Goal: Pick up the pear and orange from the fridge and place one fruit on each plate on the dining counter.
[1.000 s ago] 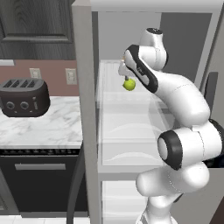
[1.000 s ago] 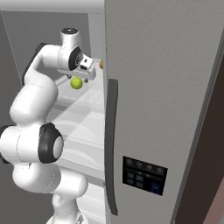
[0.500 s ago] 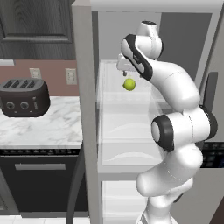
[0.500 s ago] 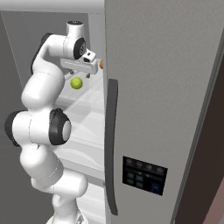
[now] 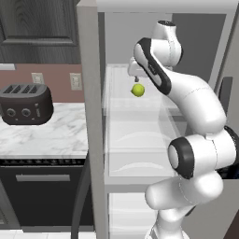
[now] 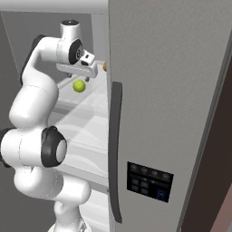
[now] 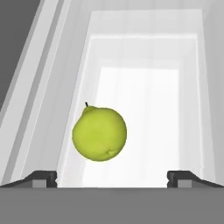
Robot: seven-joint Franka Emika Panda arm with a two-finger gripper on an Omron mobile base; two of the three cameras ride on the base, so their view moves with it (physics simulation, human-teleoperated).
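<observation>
The fridge stands open with its white inside showing. The yellow-green pear lies on a clear glass shelf. My gripper hangs just above the pear, open, with nothing between its fingers. In the hand view the pear lies ahead of the fingertips, left of the middle of the gap. A sliver of an orange-coloured fruit peeks past the door edge; I cannot tell whether it is the orange. The plates and the dining counter are out of view.
The grey fridge door with its long dark handle and a control panel stands close on the right. A dark toaster sits on the marble worktop to the left, above a dark appliance front.
The arm's upper links have swung upward and more upright, while the hand has stayed over the pear. The pear has not moved and the jaws have stayed open.
</observation>
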